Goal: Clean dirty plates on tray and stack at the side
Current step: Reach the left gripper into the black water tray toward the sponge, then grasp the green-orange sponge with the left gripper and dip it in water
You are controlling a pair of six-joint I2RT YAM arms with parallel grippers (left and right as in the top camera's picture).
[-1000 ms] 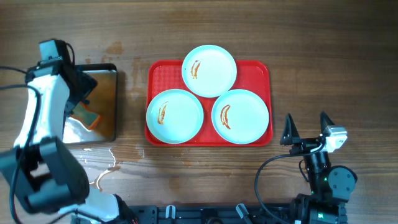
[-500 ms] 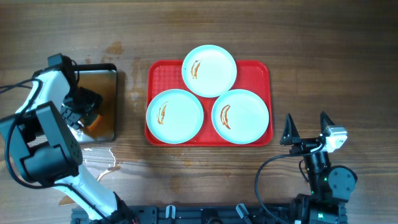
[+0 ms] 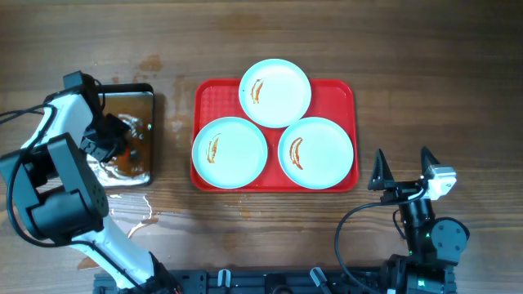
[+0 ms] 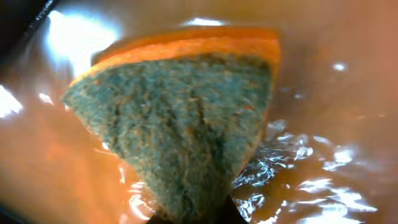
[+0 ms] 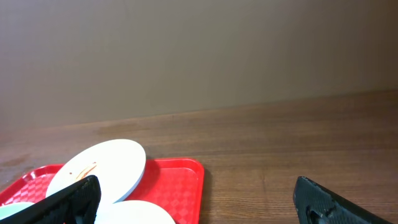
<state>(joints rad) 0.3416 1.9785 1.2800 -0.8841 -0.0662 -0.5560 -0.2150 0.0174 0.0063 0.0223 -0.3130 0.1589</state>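
Looking down from overhead, I see my left gripper (image 3: 114, 147) low in the metal pan (image 3: 144, 104), left of the red tray (image 3: 343, 91). The tray carries a back plate (image 3: 275, 92), a left plate (image 3: 230, 152) and a right plate (image 3: 316, 153), all sauce-streaked. My right gripper (image 3: 402, 155) stands spread wide near the tray's corner. From the left wrist, a sponge (image 4: 186, 118) in water hides my fingers, so I cannot tell the grip. From the right wrist, my fingers sit far apart.
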